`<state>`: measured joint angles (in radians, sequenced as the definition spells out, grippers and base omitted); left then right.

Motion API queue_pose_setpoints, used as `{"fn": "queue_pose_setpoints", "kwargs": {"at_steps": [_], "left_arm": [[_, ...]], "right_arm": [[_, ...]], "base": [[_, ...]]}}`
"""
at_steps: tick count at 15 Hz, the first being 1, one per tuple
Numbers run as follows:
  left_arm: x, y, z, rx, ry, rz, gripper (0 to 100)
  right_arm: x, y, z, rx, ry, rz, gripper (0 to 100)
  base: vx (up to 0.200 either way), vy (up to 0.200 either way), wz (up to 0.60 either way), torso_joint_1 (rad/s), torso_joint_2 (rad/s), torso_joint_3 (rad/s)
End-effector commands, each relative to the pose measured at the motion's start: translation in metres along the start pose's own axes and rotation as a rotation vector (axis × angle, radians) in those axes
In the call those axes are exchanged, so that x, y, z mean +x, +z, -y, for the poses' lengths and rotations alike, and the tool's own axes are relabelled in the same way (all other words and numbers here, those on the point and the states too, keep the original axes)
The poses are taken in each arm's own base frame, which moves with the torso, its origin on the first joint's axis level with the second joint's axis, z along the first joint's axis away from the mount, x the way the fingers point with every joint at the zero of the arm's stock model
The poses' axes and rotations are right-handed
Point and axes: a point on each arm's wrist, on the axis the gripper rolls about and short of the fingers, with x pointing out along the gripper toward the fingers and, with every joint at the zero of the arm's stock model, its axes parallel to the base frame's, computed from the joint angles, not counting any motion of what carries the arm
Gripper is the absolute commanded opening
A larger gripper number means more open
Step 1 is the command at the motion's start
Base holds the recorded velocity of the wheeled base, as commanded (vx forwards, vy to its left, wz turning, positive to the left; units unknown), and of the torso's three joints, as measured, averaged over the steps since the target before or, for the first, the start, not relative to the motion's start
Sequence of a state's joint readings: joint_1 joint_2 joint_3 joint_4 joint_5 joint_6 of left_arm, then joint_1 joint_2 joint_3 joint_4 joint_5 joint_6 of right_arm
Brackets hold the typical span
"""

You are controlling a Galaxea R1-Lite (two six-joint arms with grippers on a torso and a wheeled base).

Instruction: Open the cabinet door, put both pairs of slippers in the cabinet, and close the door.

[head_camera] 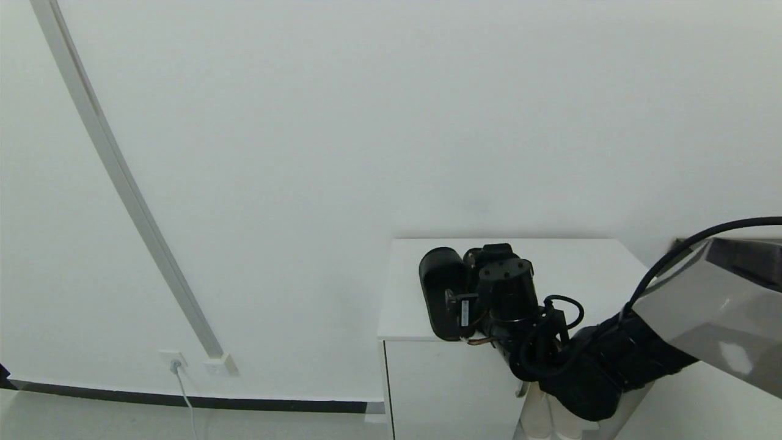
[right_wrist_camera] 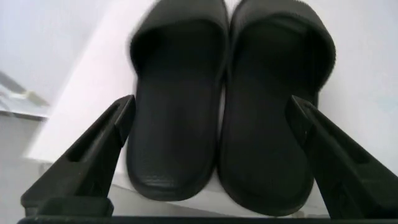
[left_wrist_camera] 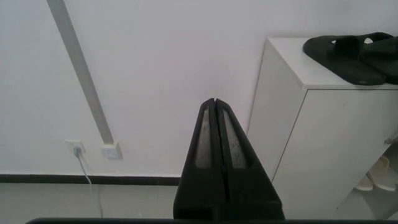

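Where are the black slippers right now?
In the head view, the black slippers lie on top of the white cabinet, near its left front edge, just ahead of the open right gripper.
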<state>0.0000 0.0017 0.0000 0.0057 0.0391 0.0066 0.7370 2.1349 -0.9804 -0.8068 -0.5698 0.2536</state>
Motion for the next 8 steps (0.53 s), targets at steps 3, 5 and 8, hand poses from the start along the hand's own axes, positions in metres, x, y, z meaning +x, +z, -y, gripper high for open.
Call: {"fn": "queue_pose_setpoints", "kwargs": {"at_steps": [3,5,8], "left_arm": [[0.000,0.000,0.000,0.000,0.001,0.000,0],[0.000,0.000,0.000,0.000,0.001,0.000,0],[0.000,0.000,0.000,0.000,0.002,0.000,0]], "right_arm": [[0.039,-0.017,0.005,-0.031,-0.038,0.008,100],[0.053,-0.015,0.003,-0.021,-0.029,0.021,100],[0.080,-0.013,0.010,-0.017,-0.061,0.049,100]], "base": [[0.000,0.000,0.00,0.000,0.00,0.000],[0.000,0.000,0.00,0.000,0.00,0.000],[0.000,0.000,0.00,0.000,0.00,0.000]]}}
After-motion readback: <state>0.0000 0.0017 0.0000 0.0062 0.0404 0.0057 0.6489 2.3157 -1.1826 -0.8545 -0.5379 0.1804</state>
